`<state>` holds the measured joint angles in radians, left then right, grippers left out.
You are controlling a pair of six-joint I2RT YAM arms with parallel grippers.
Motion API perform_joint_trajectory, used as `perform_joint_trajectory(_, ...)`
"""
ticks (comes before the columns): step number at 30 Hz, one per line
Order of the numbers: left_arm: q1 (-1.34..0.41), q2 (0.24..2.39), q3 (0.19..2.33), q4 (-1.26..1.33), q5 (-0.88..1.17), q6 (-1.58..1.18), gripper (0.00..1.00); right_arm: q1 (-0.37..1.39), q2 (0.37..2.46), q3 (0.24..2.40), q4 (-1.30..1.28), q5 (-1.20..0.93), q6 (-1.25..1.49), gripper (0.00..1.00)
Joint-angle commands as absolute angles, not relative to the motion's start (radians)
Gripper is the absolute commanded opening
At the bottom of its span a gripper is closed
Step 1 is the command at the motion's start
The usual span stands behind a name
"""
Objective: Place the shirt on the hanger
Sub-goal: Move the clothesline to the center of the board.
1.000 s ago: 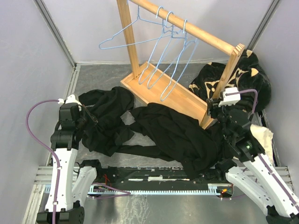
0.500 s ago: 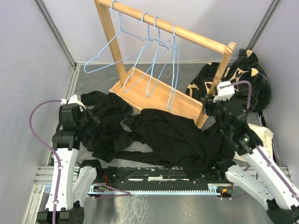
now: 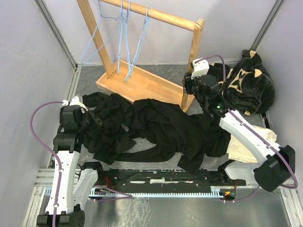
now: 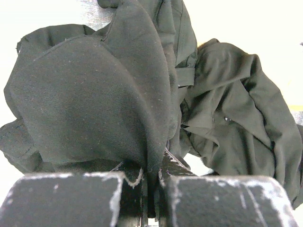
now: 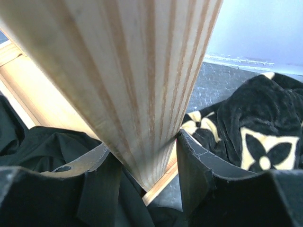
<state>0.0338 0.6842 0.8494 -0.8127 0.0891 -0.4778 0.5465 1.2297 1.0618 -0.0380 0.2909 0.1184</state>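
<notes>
Four light-blue wire hangers (image 3: 124, 42) hang close together at the left end of the wooden rack's rail. Two plain black garments lie bunched on the floor: a larger one in the middle (image 3: 170, 130) and one at the left (image 3: 106, 125). No white tag shows, so I cannot tell which is the shirt. My left gripper (image 3: 92, 120) is shut on a fold of the left black garment (image 4: 94, 104), pinched between the jaws (image 4: 151, 172). My right gripper (image 3: 191, 87) is shut around the rack's right upright post (image 5: 142, 85), one finger on each side (image 5: 142, 146).
The rack's wooden base (image 3: 142, 87) sits at the far middle, its rail (image 3: 161, 15) running to the back left. A black plush garment with tan flowers (image 3: 246, 85) lies at the far right, also in the right wrist view (image 5: 255, 123). A cream cloth (image 3: 251, 142) lies under my right arm. Grey walls close in on both sides.
My right gripper has moved far and left with the rack's post in it. The whole rack shifted left and turned, and the hangers moved with it. The left arm stayed put.
</notes>
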Motion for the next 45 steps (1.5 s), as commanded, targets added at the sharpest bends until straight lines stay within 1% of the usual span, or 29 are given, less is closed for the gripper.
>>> perform_joint_trajectory(1,0.022,0.671,0.85,-0.762,0.118,-0.492,0.03,0.567,1.362,1.109,-0.065,0.229,0.173,0.25)
perform_joint_trajectory(6,0.021,0.668,0.846,-0.761,0.115,-0.495,0.03,0.546,1.499,1.22,-0.069,0.27,0.138,0.28)
perform_joint_trajectory(9,0.021,0.66,0.842,-0.761,0.113,-0.501,0.03,0.528,1.586,1.292,-0.075,0.26,0.129,0.33)
perform_joint_trajectory(11,0.021,0.654,0.84,-0.763,0.104,-0.503,0.03,0.517,1.641,1.342,-0.073,0.26,0.127,0.35)
perform_joint_trajectory(16,0.022,0.651,0.838,-0.767,0.09,-0.509,0.03,0.472,1.781,1.492,-0.087,0.194,0.124,0.35)
perform_joint_trajectory(23,0.022,0.65,0.837,-0.767,0.084,-0.511,0.03,0.416,1.919,1.685,-0.119,0.119,0.107,0.37)
perform_joint_trajectory(26,0.021,0.656,0.837,-0.768,0.084,-0.511,0.03,0.393,1.939,1.722,-0.129,0.12,0.101,0.46)
perform_joint_trajectory(29,0.022,0.667,0.84,-0.765,0.081,-0.514,0.03,0.369,1.907,1.717,-0.15,0.113,0.11,0.59)
perform_joint_trajectory(31,0.022,0.675,0.842,-0.764,0.08,-0.515,0.03,0.364,1.835,1.671,-0.143,0.106,0.106,0.68)
perform_joint_trajectory(34,0.023,0.689,0.846,-0.755,0.082,-0.518,0.03,0.364,1.714,1.595,-0.17,0.087,0.096,0.77)
perform_joint_trajectory(40,0.023,0.728,0.833,-0.692,0.12,-0.542,0.03,0.363,1.456,1.403,-0.323,0.104,0.128,0.83)
perform_joint_trajectory(42,0.023,0.756,0.831,-0.659,0.15,-0.552,0.03,0.364,1.379,1.313,-0.417,0.068,0.146,0.84)
perform_joint_trajectory(45,0.022,0.791,0.836,-0.629,0.152,-0.557,0.03,0.365,1.334,1.226,-0.471,0.046,0.191,0.85)
